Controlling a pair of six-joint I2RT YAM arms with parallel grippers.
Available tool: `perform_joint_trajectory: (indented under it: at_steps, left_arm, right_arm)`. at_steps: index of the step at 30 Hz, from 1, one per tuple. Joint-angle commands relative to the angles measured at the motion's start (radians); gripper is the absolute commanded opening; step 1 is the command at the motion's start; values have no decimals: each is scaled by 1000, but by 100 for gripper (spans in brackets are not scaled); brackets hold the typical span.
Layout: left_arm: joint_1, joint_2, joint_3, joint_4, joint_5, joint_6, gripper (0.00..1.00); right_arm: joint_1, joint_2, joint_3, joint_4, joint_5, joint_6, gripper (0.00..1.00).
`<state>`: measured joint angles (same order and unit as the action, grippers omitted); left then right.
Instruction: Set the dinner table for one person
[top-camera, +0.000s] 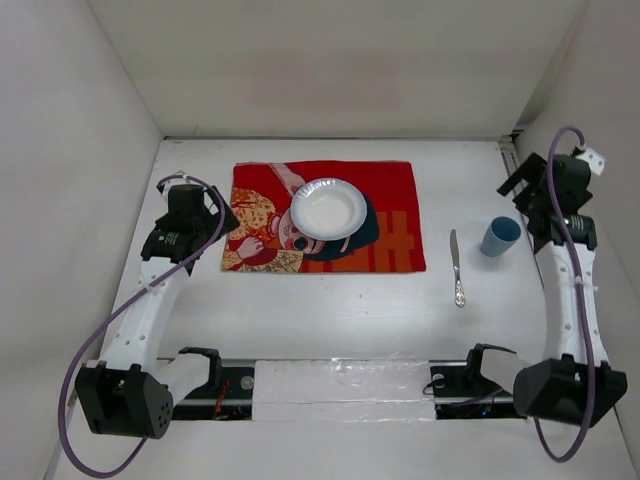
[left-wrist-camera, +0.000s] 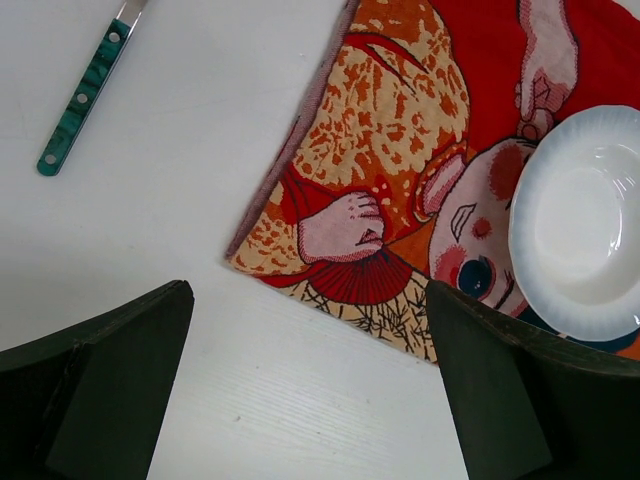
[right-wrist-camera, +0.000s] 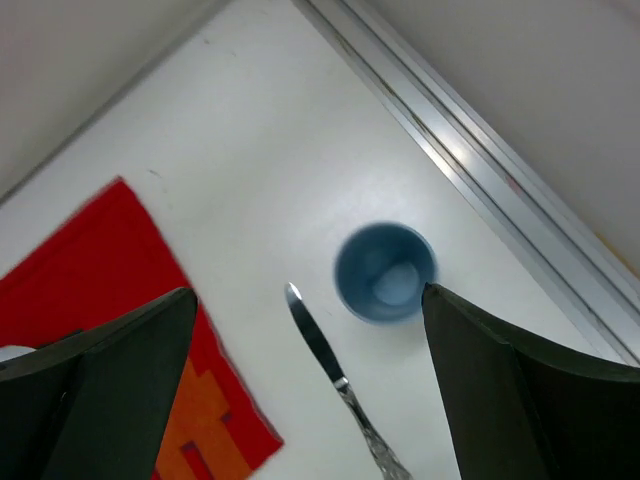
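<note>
The dinner table is a white tabletop. A red cartoon placemat lies on it with a white plate on top. To its right lie a silver knife and an upright blue cup. My left gripper hangs open over the placemat's left edge, nothing between its fingers; the plate is off to its right. My right gripper is open above the cup and the knife, touching neither.
A green-handled utensil lies on the table left of the placemat, seen only in the left wrist view. White walls close in the left, back and right. A metal rail runs along the right edge beside the cup.
</note>
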<state>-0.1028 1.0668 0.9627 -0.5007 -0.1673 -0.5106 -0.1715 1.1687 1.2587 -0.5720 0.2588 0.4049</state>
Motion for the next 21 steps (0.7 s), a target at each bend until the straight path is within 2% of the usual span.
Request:
perform_joint_trajectory:
  at_steps: [1,5,7,11,15,21]
  left_arm:
    - [5,-27,27,-9,-6,-8,100]
    - [5,-7,27,-9,15,1,100]
    - [5,-7,27,1,25,10,100]
    - [5,-7,27,1,34,11,100]
    - [5,-16,27,1,45,11,100]
    - [5,-16,27,10,55,20,100]
  right_arm:
    - [-81,-79,-111,-11,-30,11,100]
    - [-206,-49,-174,3,-171,-3,99]
    - [-247,-11,-196,12,-188,-12,97]
    - [-257,34,-223,55,-176,-12,97]
    - [-257,98,-237,90,-222,-3,93]
    - [-257,193,-237,110,-188,31,90]
